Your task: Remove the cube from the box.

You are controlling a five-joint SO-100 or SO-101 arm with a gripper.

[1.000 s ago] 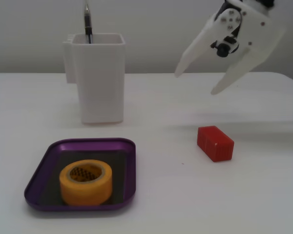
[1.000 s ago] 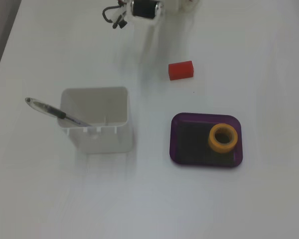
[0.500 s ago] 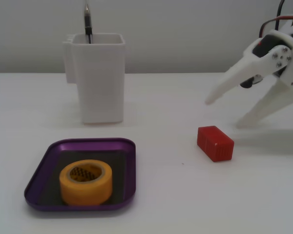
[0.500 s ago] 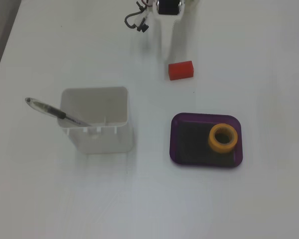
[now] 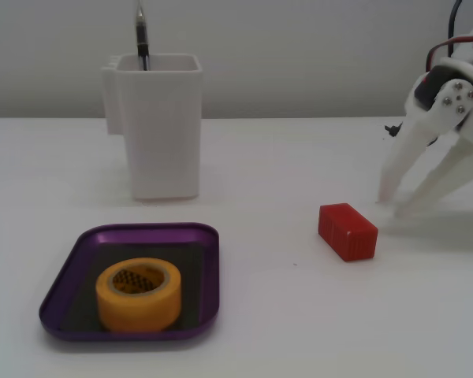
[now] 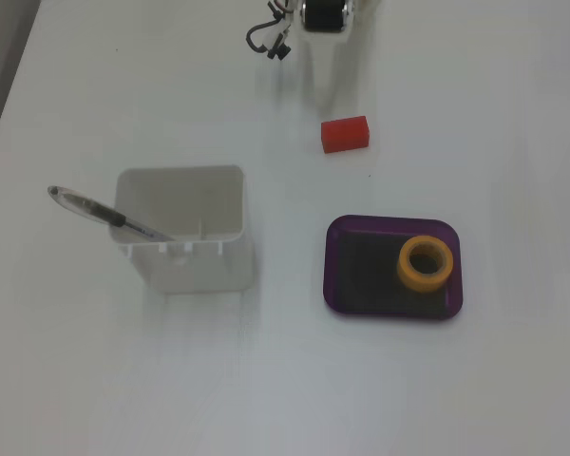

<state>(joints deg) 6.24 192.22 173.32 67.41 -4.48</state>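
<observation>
A red cube [image 5: 348,231] lies on the bare white table, outside the purple box [image 5: 66,268] and well apart from it. In the fixed view from the table's front edge, the cube sits to the right of the box, and the white gripper [image 5: 394,206] stands just beyond it, to the cube's far right. The gripper's two fingers are spread apart and hold nothing; their tips rest at or just above the table, near the cube but not touching it.

The cube is slightly longer than wide. In this front view its long axis runs diagonally, from far left to near right, so one long side faces roughly toward the gripper.

The box holds only a yellow tape roll [image 5: 139,294], lying flat in its near half. Judged from how things lie, the cube is already out of the box.

The fixed view from above shows what the front view cannot: the cube [image 6: 346,134] lies straight out from the arm's base, between arm and box [image 6: 340,275], with a clear gap to the box rim. There the fingers blur into the white table. It also shows a pen [image 6: 104,216] leaning inside a tall white container [image 6: 182,228], left of the box.
</observation>
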